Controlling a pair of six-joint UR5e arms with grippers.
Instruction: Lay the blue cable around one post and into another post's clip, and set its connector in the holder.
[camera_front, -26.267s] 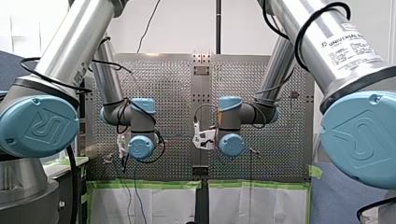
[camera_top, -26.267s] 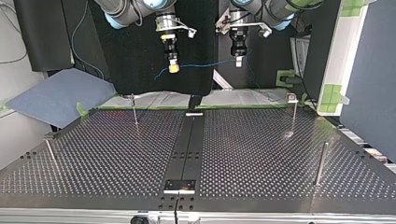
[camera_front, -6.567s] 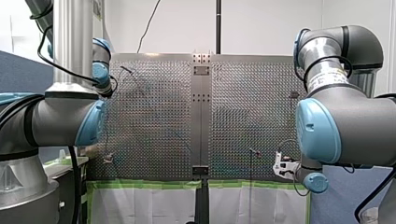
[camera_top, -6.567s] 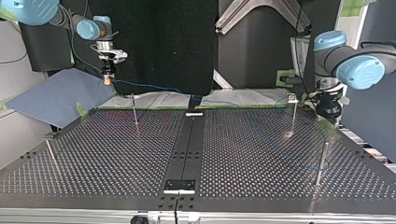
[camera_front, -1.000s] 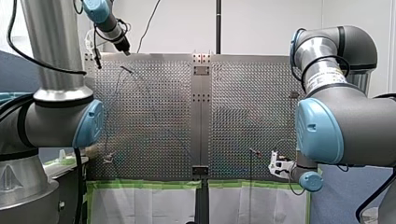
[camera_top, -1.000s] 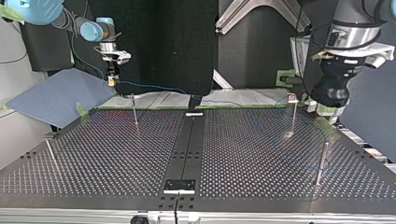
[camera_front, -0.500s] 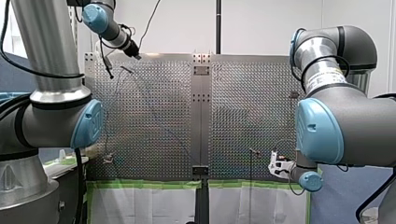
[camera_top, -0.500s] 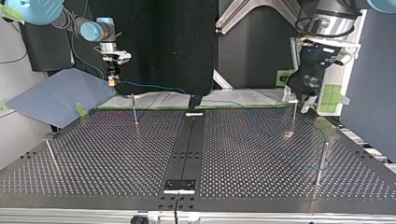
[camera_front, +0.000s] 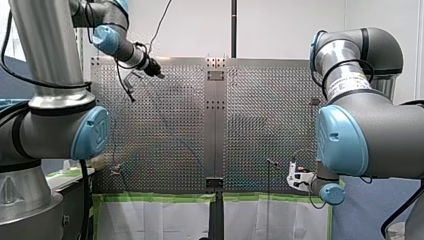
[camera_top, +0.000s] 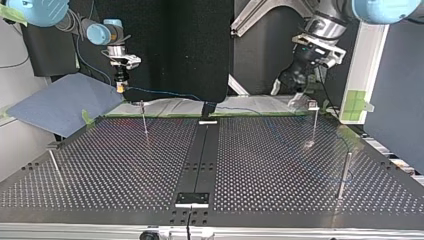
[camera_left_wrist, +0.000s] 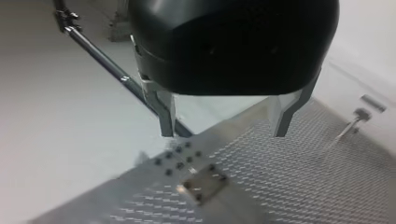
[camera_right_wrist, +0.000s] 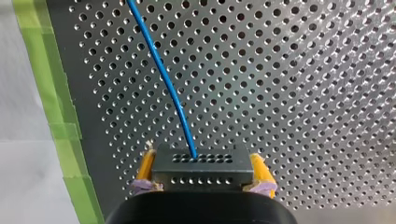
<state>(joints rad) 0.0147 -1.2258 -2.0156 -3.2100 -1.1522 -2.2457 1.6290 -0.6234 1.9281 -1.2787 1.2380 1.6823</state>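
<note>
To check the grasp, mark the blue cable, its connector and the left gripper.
blue cable (camera_right_wrist: 164, 74), right wrist view, middle of its run.
connector (camera_right_wrist: 201, 171), right wrist view, black front face.
my left gripper (camera_left_wrist: 223, 134), left wrist view, midway between fingertips.

The perforated table has a dark strip along its middle. Thin posts stand upright on it at both sides. Green tape covers one edge.

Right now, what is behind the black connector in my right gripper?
The perforated table, with the blue cable running from the connector across it and green tape beside it. The patch directly behind the connector, in my right gripper, is hidden.
</note>
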